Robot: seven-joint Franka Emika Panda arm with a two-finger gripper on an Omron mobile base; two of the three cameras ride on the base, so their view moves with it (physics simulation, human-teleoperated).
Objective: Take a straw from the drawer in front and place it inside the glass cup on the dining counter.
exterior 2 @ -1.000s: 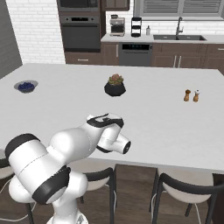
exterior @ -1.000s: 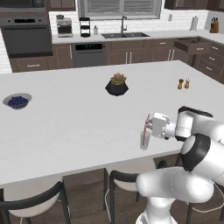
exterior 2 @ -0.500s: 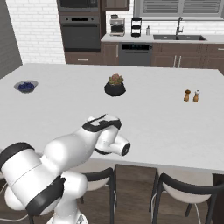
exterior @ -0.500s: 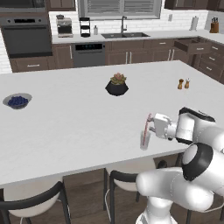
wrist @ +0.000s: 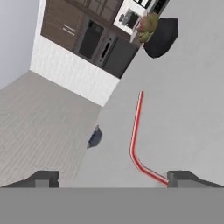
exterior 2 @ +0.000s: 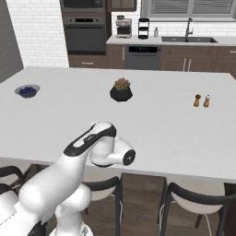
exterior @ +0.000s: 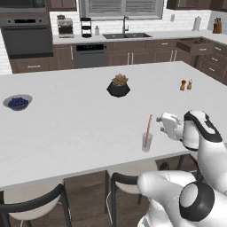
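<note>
Since the straw (exterior: pixel 148 124) stands leaning in the glass cup (exterior: pixel 146 142) near the dining counter's (exterior: pixel 66 128) front edge, my gripper (exterior: pixel 163 123), released and just beside it, has nothing left but retreat.

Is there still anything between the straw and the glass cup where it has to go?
Nothing visible: the straw already stands leaning in the glass cup on the dining counter. The open gripper is beside it.

- Straw (exterior: pixel 148 125) standing tilted in the glass cup (exterior: pixel 146 142), near the dining counter's (exterior: pixel 66 128) front edge.
- Plant pot (exterior: pixel 118 88) sitting behind the cup; shakers (exterior: pixel 186 84) standing right.
</note>
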